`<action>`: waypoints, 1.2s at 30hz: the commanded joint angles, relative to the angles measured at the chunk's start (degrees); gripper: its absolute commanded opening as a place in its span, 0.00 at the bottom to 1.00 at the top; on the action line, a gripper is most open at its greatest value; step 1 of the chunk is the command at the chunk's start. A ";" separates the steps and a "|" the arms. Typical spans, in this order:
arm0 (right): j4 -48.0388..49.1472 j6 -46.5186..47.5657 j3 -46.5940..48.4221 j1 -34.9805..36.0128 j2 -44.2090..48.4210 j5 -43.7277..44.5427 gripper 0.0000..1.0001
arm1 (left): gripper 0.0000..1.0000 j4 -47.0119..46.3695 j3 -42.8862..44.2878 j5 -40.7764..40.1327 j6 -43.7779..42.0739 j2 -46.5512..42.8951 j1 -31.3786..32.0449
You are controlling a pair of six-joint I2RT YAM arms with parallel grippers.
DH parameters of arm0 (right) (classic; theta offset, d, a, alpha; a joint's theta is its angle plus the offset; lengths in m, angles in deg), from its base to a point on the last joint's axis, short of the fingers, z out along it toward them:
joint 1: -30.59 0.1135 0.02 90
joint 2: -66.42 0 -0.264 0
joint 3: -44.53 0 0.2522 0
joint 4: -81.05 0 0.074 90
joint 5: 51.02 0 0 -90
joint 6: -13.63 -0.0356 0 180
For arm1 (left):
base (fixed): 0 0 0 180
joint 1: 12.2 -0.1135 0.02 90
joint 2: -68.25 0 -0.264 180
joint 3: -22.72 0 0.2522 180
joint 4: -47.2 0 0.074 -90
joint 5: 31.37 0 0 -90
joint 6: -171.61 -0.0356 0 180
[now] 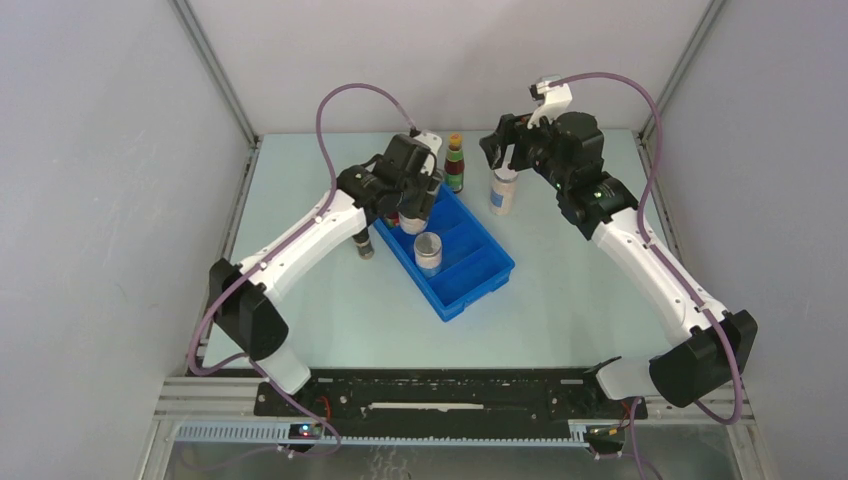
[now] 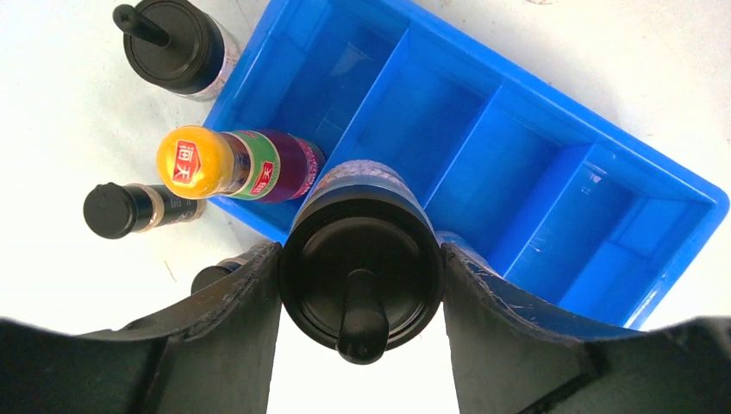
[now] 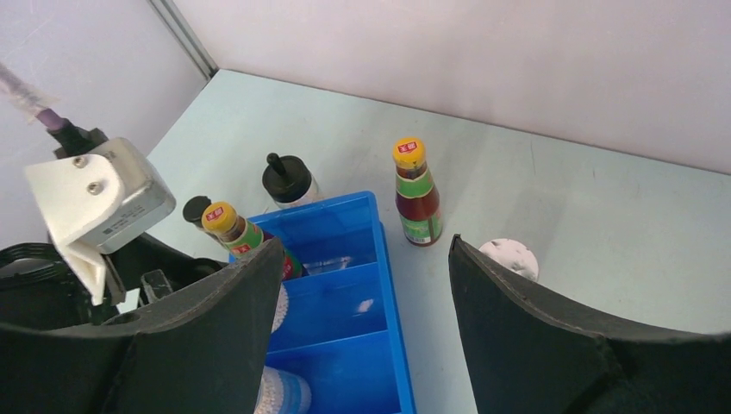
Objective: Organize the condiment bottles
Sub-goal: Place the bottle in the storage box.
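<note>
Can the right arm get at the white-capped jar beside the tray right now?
Probably yes: the right gripper hangs open above the white-capped jar, which stands clear of the tray, with nothing between them.

Bright, even light falls from overhead. The tabletop (image 1: 580, 300) reads pale, and the shadows on it are faint and soft-edged. The top view is sharp throughout. In the left wrist view the tabletop burns out to near white, and the blue tray (image 2: 534, 155) carries small glints on its walls. The black-lidded jar (image 2: 362, 216) shows a dull sheen, and the left claw (image 2: 362, 259) around it is dark and slightly soft. In the right wrist view the right claw (image 3: 364, 250) is near-black with little detail, and the cable (image 3: 26, 95) at top left is blurred.
</note>
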 commanded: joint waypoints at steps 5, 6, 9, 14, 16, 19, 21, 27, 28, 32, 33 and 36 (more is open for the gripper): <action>3.03 -1.19 0.00 -0.56 -0.22 -1.03 0.79 | 0.00 -5.54 -3.56 1.71 1.17 0.05 -1.18; 3.04 -1.17 0.00 -0.56 -0.36 -1.03 0.79 | 0.00 -5.72 -3.85 1.68 1.24 0.09 -1.31; 2.95 -1.32 -0.05 -0.56 -0.60 -1.06 0.79 | 0.00 -6.74 -5.03 1.71 1.50 0.21 -1.59; 2.86 -1.28 -0.03 -0.56 -1.07 -1.08 0.79 | 0.00 -8.26 -6.55 1.82 1.74 0.72 -1.78; 2.94 -1.21 -0.17 -0.52 -1.05 -1.04 0.79 | 0.00 -8.99 -7.14 1.92 1.86 0.90 -1.90; 2.99 -1.20 -0.17 -0.71 -1.21 -1.12 0.79 | 0.00 -10.10 -7.96 2.02 2.05 1.18 -2.02; 2.99 -1.20 -0.18 -0.80 -1.33 -1.20 0.79 | 0.00 -10.89 -8.53 2.02 2.20 1.25 -1.99; 3.21 -1.20 -0.38 -0.96 -1.57 -1.39 0.79 | 0.00 -12.88 -10.56 1.49 2.48 1.21 -2.07; 3.21 -1.22 -0.48 -1.06 -1.57 -1.45 0.79 | 0.00 -13.22 -10.91 1.38 2.55 1.14 -2.07; 3.32 -1.28 -0.53 -1.09 -1.81 -1.64 0.79 | 0.00 -15.41 -13.20 0.87 2.74 0.54 -2.10; 3.30 -1.26 -0.61 -1.09 -1.83 -1.65 0.79 | 0.00 -15.88 -13.88 0.61 2.75 0.45 -2.12; 3.32 -1.22 -0.68 -1.13 -1.99 -1.65 0.79 | 0.00 -17.16 -15.16 0.10 2.92 0.35 -2.18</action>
